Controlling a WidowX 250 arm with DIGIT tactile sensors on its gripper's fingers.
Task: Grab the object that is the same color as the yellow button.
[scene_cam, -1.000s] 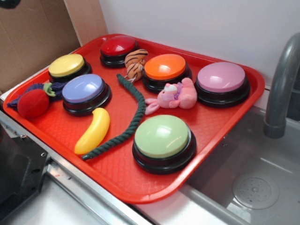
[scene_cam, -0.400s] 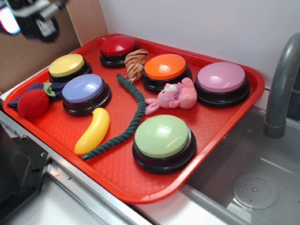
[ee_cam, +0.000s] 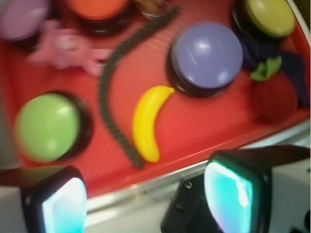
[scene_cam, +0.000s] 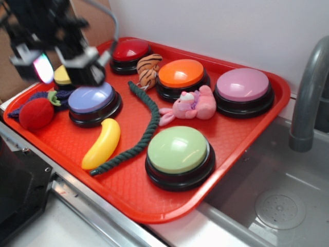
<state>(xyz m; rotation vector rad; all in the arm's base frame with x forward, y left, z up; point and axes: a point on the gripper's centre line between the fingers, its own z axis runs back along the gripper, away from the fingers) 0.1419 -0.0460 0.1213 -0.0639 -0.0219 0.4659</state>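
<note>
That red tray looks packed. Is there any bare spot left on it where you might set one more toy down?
Yes. The red plastic tray is barest at its right front, between the light green round button, the pink round button and the rim. A narrower strip runs along the front edge below the glossy yellow toy banana. The back left, under the gripper, is crowded.

banana (ee_cam: 146, 123) on red tray (ee_cam: 204, 127) | fingers (ee_cam: 232, 195) apart, empty
</note>
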